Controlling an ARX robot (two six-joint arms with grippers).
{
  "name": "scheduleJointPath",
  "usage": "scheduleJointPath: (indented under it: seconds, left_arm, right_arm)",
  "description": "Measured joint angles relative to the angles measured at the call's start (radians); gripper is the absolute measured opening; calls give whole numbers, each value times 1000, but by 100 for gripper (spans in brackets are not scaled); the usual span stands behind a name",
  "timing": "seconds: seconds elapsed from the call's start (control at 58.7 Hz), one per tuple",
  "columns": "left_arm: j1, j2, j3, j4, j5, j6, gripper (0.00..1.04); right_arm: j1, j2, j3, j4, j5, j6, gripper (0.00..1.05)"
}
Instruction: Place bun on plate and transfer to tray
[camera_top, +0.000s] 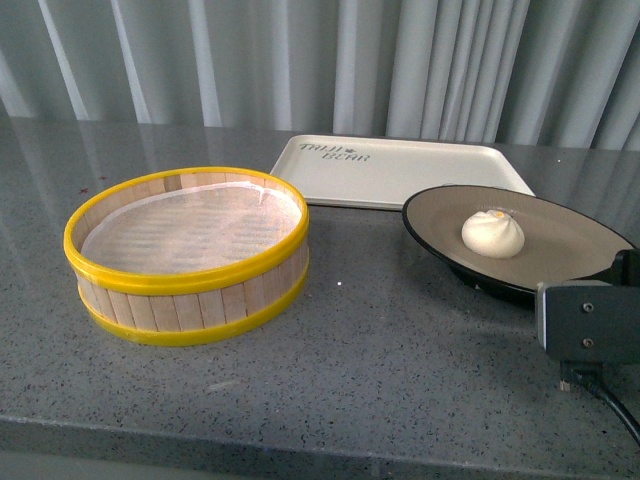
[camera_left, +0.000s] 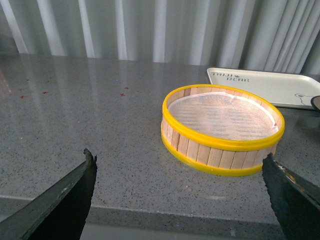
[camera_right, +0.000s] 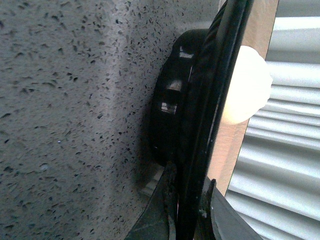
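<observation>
One counter carries four things, one of each kind. There is one bun, one plate at about 3 o'clock in the front view, one tray at about 12 o'clock, and one steamer basket at about 9 o'clock. Two grippers show, the left gripper and the right gripper, each with two dark fingers.
</observation>
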Motion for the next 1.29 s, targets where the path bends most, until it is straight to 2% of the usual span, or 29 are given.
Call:
scheduleJointPath:
  seconds: [0.136,0.29,0.494,0.647,0.766,1.005,1.294]
  left_arm:
    - [0,0,0,0,0,0,98]
    - [0,0,0,0,0,0,98]
    - [0,0,0,0,0,0,98]
    - [0,0,0,0,0,0,98]
    - [0,0,0,0,0,0,98]
    - [0,0,0,0,0,0,98]
    - [0,0,0,0,0,0,98]
  right_arm:
    - [-12,1,-56,116,-1,-53,3]
    - [-34,-61,-66,126,-28,-105,3]
    - [-115,-146,30,-45,-149,-113,3]
    - [-192,-130,212,-257,-308,-31,3]
    - [-209,-88,331,-319,-380,-6,3]
    - [-203,57,543,-471,-348,-42,3]
    - [-203,266,807,-646,-301,-154,3]
